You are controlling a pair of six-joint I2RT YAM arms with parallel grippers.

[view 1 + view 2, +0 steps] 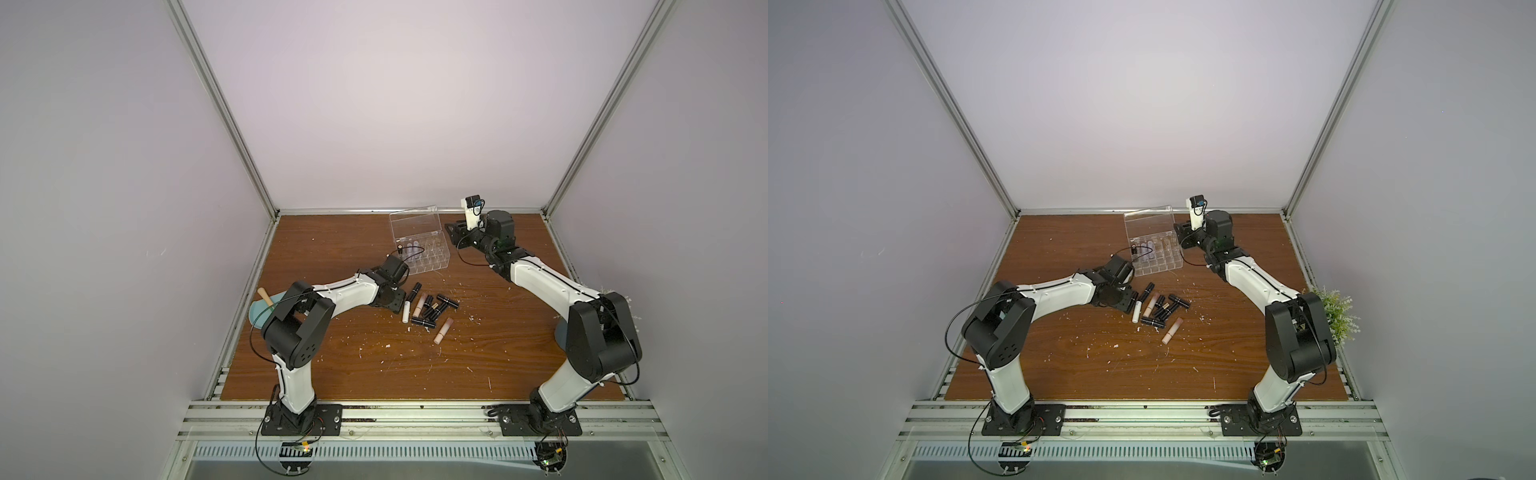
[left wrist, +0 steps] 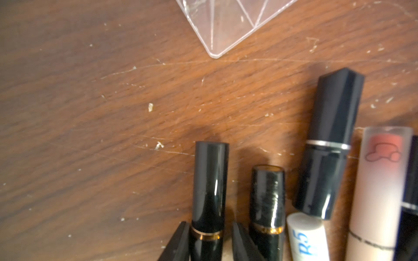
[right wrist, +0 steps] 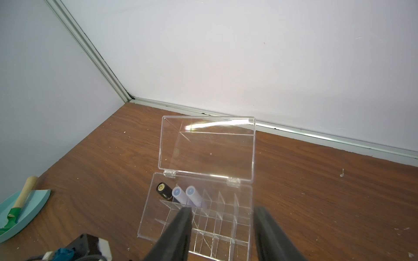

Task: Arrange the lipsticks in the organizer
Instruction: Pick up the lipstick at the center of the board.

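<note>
Several lipsticks (image 1: 432,307), mostly black, lie in a loose pile on the wooden table, with a white one (image 1: 406,311) and two beige-pink ones (image 1: 442,331). My left gripper (image 2: 210,226) is down at the pile's left end. Its fingers flank a black gold-banded lipstick (image 2: 210,180), one touching it and a thin gap showing at the other. The clear organizer (image 1: 419,257) stands behind with its lid (image 3: 208,149) up. It holds a black tube (image 3: 162,189) and two lavender ones (image 3: 178,194). My right gripper (image 3: 224,217) hovers open and empty at the organizer's right side.
A light-blue dustpan (image 3: 34,203) with a wooden-handled green tool (image 3: 24,192) lies at the table's left edge behind my left arm. A small green plant (image 1: 1335,316) stands at the right edge. White crumbs (image 1: 473,319) dot the table. Walls close in on three sides.
</note>
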